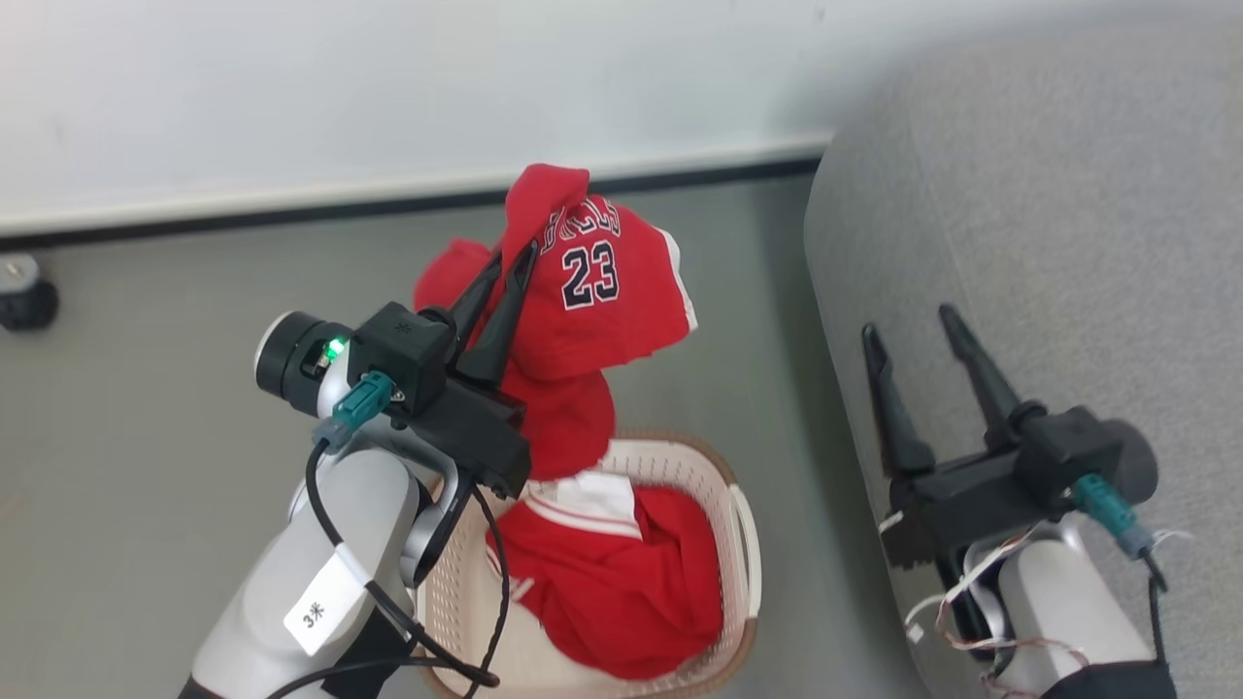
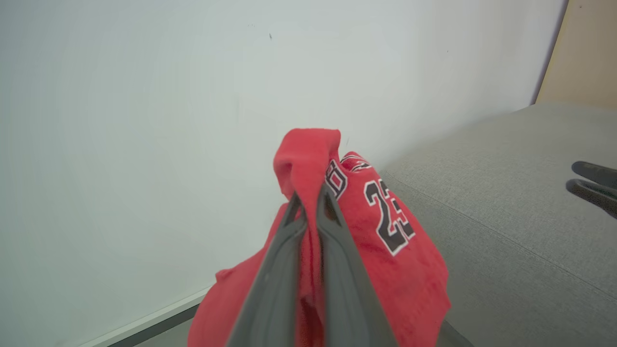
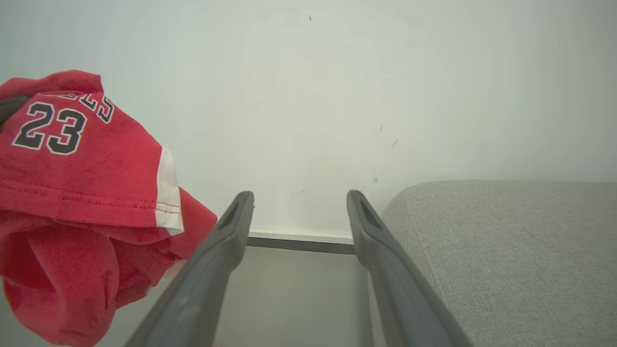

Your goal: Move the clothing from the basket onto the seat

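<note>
A red jersey [image 1: 592, 291] with the number 23 hangs in the air above the cream basket [image 1: 743, 529], pinched near its top by my left gripper [image 1: 515, 254], which is shut on it. In the left wrist view the same jersey [image 2: 385, 226] drapes over my closed left gripper [image 2: 311, 195]. A second red garment [image 1: 621, 582] with white trim lies inside the basket. The grey seat [image 1: 1049, 243] rises at the right. My right gripper [image 1: 908, 325] stands open over the seat's left edge, holding nothing. From the right wrist, the jersey [image 3: 72, 159] hangs left of my right gripper [image 3: 299, 195].
A white wall [image 1: 388, 87] with a dark baseboard runs across the back. Grey floor [image 1: 146, 388] spreads left of the basket, with a dark caster wheel [image 1: 24, 291] at the far left. A narrow strip of floor separates basket and seat.
</note>
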Robot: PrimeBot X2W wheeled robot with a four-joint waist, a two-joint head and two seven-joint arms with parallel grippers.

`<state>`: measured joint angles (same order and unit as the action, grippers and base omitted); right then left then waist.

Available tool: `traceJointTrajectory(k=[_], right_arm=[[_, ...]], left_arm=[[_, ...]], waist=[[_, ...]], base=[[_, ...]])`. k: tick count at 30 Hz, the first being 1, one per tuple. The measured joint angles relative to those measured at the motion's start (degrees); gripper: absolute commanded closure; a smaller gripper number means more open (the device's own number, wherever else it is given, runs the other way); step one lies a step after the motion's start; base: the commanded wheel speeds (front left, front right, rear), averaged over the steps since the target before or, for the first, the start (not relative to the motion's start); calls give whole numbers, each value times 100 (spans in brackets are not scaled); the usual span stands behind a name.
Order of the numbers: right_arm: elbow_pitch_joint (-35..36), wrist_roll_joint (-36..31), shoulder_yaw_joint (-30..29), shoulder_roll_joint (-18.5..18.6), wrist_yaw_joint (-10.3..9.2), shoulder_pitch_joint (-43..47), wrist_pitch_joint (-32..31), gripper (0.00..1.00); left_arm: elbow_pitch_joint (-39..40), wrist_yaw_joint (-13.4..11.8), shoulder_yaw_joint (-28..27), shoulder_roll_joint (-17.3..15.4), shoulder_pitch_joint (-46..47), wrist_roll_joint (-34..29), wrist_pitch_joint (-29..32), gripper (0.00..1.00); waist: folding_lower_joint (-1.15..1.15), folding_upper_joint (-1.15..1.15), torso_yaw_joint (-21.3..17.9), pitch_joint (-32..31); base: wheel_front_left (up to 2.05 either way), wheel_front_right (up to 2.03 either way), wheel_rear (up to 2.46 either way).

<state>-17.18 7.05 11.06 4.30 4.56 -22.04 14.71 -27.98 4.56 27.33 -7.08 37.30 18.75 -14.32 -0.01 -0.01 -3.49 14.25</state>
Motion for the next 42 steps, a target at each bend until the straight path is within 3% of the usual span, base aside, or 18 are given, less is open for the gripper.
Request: traceJointTrajectory(k=[21,31,42], right_arm=[[-516,126,1459,-69,250,591,0,0],[-523,568,2459,-78,256,583,0,0],[-1170,806,2875,-76,257,-132,0,0]], left_arm=[[109,-12,65,176,-469,291,170,100],[412,-59,309,305,-489,297,445,100],[756,-62,485,356,-489,338,688,100]], waist=[[0,0,14,-1737],[1,1,108,-1909],[1,1,295,-1896]], base=[[0,0,0],[0,0,0],[0,0,0]])
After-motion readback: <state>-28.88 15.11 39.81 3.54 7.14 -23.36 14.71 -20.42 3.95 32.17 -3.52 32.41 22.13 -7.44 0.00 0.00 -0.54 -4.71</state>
